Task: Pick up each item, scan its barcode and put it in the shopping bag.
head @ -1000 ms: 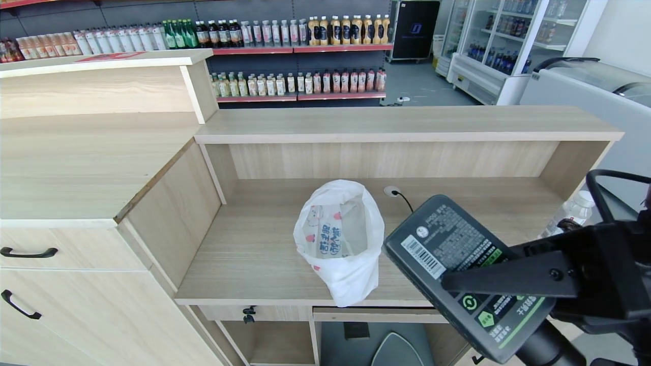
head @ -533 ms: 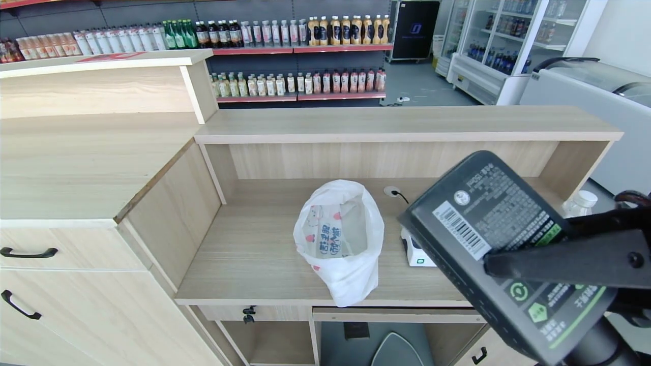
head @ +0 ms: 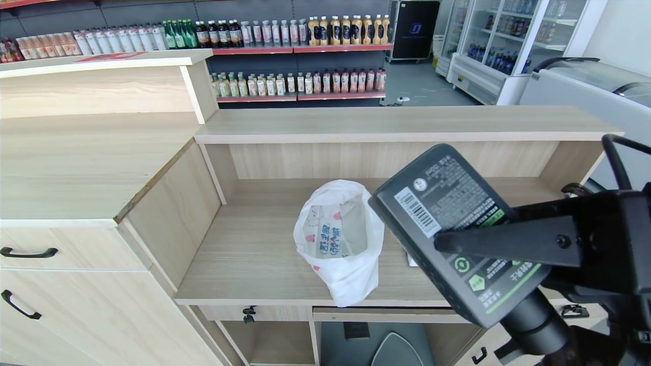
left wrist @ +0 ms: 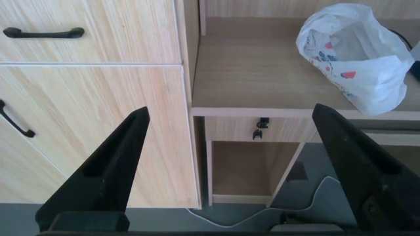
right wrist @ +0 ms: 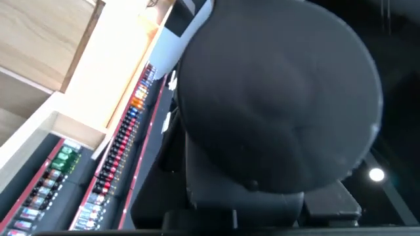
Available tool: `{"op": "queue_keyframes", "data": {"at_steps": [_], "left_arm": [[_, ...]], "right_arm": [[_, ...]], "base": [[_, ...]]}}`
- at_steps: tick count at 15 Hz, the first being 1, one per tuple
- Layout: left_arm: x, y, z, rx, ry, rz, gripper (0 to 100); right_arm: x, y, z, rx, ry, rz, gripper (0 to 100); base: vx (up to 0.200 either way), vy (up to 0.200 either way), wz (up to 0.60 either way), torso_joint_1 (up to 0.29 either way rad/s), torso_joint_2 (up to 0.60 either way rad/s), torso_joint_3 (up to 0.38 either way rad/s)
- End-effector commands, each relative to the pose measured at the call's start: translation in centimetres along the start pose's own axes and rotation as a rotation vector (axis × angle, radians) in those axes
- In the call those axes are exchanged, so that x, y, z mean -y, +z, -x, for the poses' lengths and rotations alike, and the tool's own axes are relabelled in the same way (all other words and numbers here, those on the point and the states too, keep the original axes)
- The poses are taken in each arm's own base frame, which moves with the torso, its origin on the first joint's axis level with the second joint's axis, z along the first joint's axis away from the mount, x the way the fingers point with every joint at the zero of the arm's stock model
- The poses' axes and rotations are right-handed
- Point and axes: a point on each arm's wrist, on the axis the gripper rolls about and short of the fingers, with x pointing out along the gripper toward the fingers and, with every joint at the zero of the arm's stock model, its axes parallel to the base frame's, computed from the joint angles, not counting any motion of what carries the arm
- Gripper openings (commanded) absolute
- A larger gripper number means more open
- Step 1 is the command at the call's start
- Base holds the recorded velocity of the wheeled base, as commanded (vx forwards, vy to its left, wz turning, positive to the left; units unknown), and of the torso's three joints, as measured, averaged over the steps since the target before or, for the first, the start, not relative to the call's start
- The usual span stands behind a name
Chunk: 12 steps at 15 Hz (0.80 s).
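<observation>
Over the wooden counter (head: 244, 254), the right pincer (head: 450, 249) clamps the dark package (head: 447, 203), right of the shopping bag (head: 348, 277).

r gripper (head: 445, 249) matte black, flat tapered finger (head: 508, 242) w/ one screw (head: 561, 241), black cable loop (head: 609, 157) behind; l gripper (left wrist: 231, 115) fingers (left wrist: 105, 170) same black wedges

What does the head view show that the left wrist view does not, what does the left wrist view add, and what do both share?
Head view adds: the right gripper clamping a dark package with its barcode facing up, and the bottle shelves behind.
Left wrist view adds: the left gripper, open, high before the cabinet, and a cable on the floor.
Shared: the white shopping bag on the counter and the black drawer handles.
</observation>
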Motion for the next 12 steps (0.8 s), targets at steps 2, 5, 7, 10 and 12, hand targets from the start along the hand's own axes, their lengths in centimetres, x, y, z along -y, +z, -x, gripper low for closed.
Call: {"op": "queue_keyframes", "data": {"at_steps": [2,5,7,10,12], "left_arm": [[0.0,0.0,0.0,0.000,0.000,0.000,100],[0.0,0.0,0.0,0.000,0.000,0.000,100],[0.0,0.0,0.0,0.000,0.000,0.000,100],[0.0,0.0,0.0,0.000,0.000,0.000,100],[0.0,0.0,0.0,0.000,0.000,0.000,100]], "right_arm": [[-1.5,0.8,-1.6,0.055,-0.004,-0.037,0],[-2.1,1.4,-2.5,0.089,-0.014,-0.037,0],[-2.5,1.9,-3.2,0.112,-0.016,-0.057,0],[-2.6,2.6,-4.0,0.148,-0.035,-0.074,0],[-2.7,2.7,-4.1,0.153,-0.032,-0.081,0]], "base": [[0.000,0.000,0.00,0.000,0.00,0.000],[0.000,0.000,0.00,0.000,0.00,0.000],[0.000,0.000,0.00,0.000,0.00,0.000],[0.000,0.000,0.00,0.000,0.00,0.000],[0.000,0.000,0.00,0.000,0.00,0.000]]}}
